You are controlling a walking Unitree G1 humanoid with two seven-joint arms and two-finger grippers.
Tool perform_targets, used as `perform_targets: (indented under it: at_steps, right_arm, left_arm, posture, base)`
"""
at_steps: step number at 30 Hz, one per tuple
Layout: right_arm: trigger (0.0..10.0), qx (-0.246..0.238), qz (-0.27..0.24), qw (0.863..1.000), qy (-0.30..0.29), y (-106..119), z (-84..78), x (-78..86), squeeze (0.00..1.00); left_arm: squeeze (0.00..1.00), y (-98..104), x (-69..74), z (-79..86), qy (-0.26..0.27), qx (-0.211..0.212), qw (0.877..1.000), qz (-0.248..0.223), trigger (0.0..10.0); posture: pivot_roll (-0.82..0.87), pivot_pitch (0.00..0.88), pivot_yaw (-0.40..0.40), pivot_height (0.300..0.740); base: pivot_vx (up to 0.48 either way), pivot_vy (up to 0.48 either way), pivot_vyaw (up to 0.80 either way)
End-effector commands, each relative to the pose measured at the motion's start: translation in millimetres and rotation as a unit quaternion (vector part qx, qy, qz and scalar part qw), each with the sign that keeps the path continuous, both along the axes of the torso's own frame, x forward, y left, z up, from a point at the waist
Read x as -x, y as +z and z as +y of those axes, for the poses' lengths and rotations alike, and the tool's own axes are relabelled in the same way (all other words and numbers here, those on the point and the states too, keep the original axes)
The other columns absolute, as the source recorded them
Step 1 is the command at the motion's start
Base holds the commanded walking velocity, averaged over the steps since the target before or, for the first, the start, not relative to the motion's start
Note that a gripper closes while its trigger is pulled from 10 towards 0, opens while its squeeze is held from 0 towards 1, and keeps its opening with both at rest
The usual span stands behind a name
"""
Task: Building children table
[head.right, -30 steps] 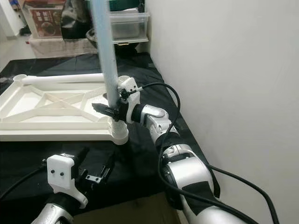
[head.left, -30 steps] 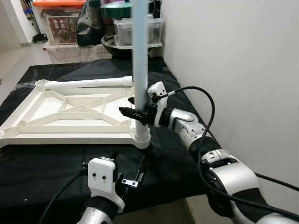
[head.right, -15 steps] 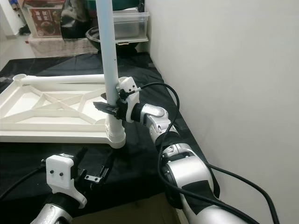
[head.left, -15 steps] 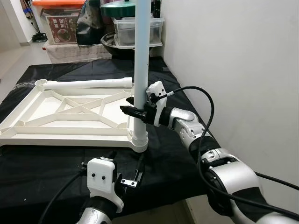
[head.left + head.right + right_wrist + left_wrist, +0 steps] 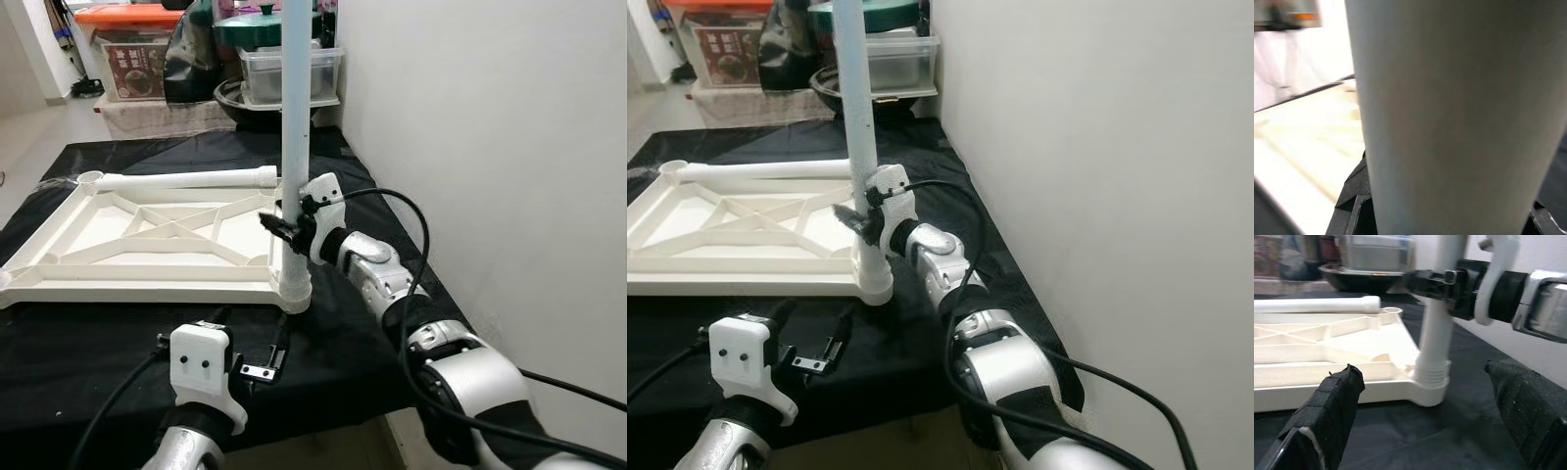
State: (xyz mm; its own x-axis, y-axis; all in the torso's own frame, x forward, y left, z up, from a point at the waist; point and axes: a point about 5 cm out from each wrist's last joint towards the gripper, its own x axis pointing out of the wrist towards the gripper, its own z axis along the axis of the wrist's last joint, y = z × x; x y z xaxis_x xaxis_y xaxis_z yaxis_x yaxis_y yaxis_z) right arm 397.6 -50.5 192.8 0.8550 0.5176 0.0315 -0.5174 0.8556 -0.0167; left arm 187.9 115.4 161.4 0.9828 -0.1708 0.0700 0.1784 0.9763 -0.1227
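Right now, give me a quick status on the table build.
Right claw clamped on upright leg, seated in tabletop corner socket. Left claw open, low, idle. Second leg lies loose.

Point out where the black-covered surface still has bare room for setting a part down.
Bare black cloth runs along the near edge, between the white tabletop frame and the left hand, and a strip lies between the frame and the wall. It is crowded at the near right corner, where the right hand grips the upright leg, and behind, where a loose leg lies.
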Motion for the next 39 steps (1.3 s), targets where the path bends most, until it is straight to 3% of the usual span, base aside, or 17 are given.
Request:
perform_targets:
  at_steps: [1,3,4,5,6,7,9,12,15,16,18,29,30,32,33,36,39]
  right_arm:
    - [0.0,0.016,0.045,0.995,-0.086,-23,-21.1,-0.9,0.00]
    - [0.0,0.016,0.045,0.995,-0.086,-23,-21.1,-0.9,0.00]
    - [0.0,0.007,0.050,0.985,-0.165,-25,-29.8,-2.6,0.00]
    - [0.0,-0.025,0.062,0.944,-0.323,-27,-40.7,-1.2,0.00]
    - [0.0,-0.025,0.062,0.944,-0.323,-27,-40.7,-1.2,0.00]
    - [0.0,-0.039,0.066,0.921,-0.381,-26,-42.1,0.9,0.00]
    - [0.0,-0.039,0.066,0.921,-0.381,-26,-42.1,0.9,0.00]
    - [0.0,-0.059,0.094,0.856,-0.505,-24,-36.1,7.7,0.00]
    - [0.0,-0.059,0.094,0.856,-0.505,-24,-36.1,7.7,0.00]
    - [0.0,-0.070,0.107,0.842,-0.524,-24,-33.3,9.0,0.00]
    - [0.0,-0.080,0.113,0.834,-0.534,-20,-28.8,9.6,0.00]
    - [0.0,-0.078,0.093,0.835,-0.537,-12,-22.3,10.7,0.00]
    - [2.9,-0.073,0.088,0.832,-0.543,-11,-20.3,12.0,0.00]
    - [2.9,-0.073,0.088,0.832,-0.543,-11,-20.3,12.0,0.00]
    - [9.2,-0.070,0.085,0.835,-0.539,-11,-18.9,12.1,0.00]
    - [10.0,-0.066,0.080,0.840,-0.532,-10,-16.4,12.3,0.00]
    - [10.0,-0.058,0.078,0.850,-0.518,-12,-12.8,12.6,0.00]
  left_arm:
    - [0.00,3,-0.8,1.7,0.003,-0.005,1.000,-0.009,10.0]
    - [0.00,3,-0.8,1.7,0.003,-0.005,1.000,-0.009,10.0]
    - [0.00,4,-2.0,3.4,0.007,-0.007,1.000,-0.011,10.0]
    - [0.00,4,-3.9,5.8,0.012,-0.010,1.000,-0.014,10.0]
    - [0.00,4,-3.9,5.8,0.012,-0.010,1.000,-0.014,10.0]
    - [0.00,4,-4.7,6.3,0.013,-0.011,1.000,-0.014,10.0]
    - [0.00,4,-4.7,6.3,0.013,-0.011,1.000,-0.014,10.0]
    - [0.00,5,-6.5,5.6,0.013,-0.011,1.000,-0.017,10.0]
    - [0.00,5,-6.5,5.6,0.013,-0.011,1.000,-0.017,10.0]
    - [0.00,6,-7.3,5.4,0.012,-0.010,1.000,-0.017,10.0]
    - [0.00,6,-8.0,5.4,0.010,-0.011,1.000,-0.018,10.0]
    - [0.00,5,-10.7,1.4,-0.002,-0.012,1.000,-0.017,10.0]
    - [0.00,4,-11.8,0.9,-0.006,-0.013,1.000,-0.017,10.0]
    - [0.00,4,-11.8,0.9,-0.006,-0.013,1.000,-0.017,10.0]
    - [0.00,5,-12.6,0.9,-0.008,-0.013,1.000,-0.018,10.0]
    - [0.00,5,-13.7,1.3,-0.008,-0.013,1.000,-0.019,10.0]
    - [0.00,5,-13.5,1.4,-0.008,-0.014,1.000,-0.018,10.0]
  posture:
    - [0.04,0.046,-0.039,0.740]
    - [0.04,0.046,-0.039,0.740]
    - [0.04,0.047,-0.035,0.740]
    - [0.03,0.049,-0.030,0.740]
    - [0.03,0.049,-0.030,0.740]
    - [0.03,0.049,-0.023,0.740]
    - [0.03,0.049,-0.023,0.740]
    - [0.04,0.047,-0.015,0.740]
    - [0.04,0.047,-0.015,0.740]
    - [0.04,0.047,-0.010,0.740]
    - [0.04,0.046,-0.010,0.740]
    - [-0.02,0.047,0.005,0.740]
    - [-0.02,0.047,0.011,0.740]
    - [-0.02,0.047,0.011,0.740]
    - [-0.02,0.046,0.012,0.740]
    - [-0.02,0.045,0.016,0.740]
    - [-0.02,0.045,0.016,0.740]
  base:
    - [0.000,0.000,0.00]
    - [0.000,0.000,0.00]
    - [0.000,0.000,0.00]
    - [0.000,0.000,0.00]
    - [0.000,0.000,0.00]
    - [0.000,0.000,0.00]
    - [0.000,0.000,0.00]
    - [0.000,0.000,0.00]
    - [0.000,0.000,0.00]
    - [0.000,0.000,0.00]
    - [0.000,0.000,0.00]
    - [0.000,0.000,0.00]
    - [0.000,0.000,0.00]
    - [0.000,0.000,0.00]
    - [0.000,0.000,0.00]
    - [0.000,0.000,0.00]
    - [0.000,0.000,0.00]
